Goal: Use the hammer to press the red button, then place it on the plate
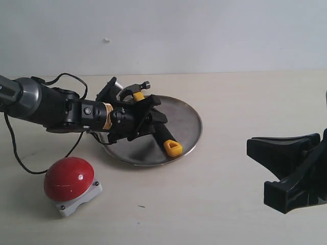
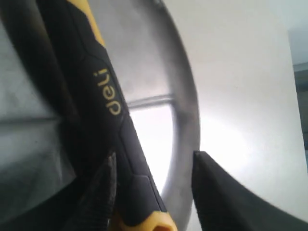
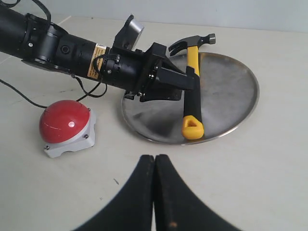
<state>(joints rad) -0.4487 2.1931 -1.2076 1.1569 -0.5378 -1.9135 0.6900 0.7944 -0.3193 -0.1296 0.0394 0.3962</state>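
Observation:
The hammer (image 1: 166,138) has a black and yellow handle and lies on the round steel plate (image 1: 194,122), its head (image 1: 139,88) at the far rim. My left gripper (image 1: 152,117) is open astride the handle. In the left wrist view, one finger (image 2: 107,180) touches the handle (image 2: 108,98) and the other finger stands apart over the plate's rim (image 2: 186,101). The red button (image 1: 68,177) on its grey base sits to the front left of the plate. My right gripper (image 3: 155,160) is shut on nothing, high over the table to the right (image 1: 255,148).
A black cable (image 1: 18,153) from the left arm loops over the table behind the button. A white wall runs along the back. From the right wrist view, the button (image 3: 64,122) and plate (image 3: 236,91) lie ahead of the right gripper.

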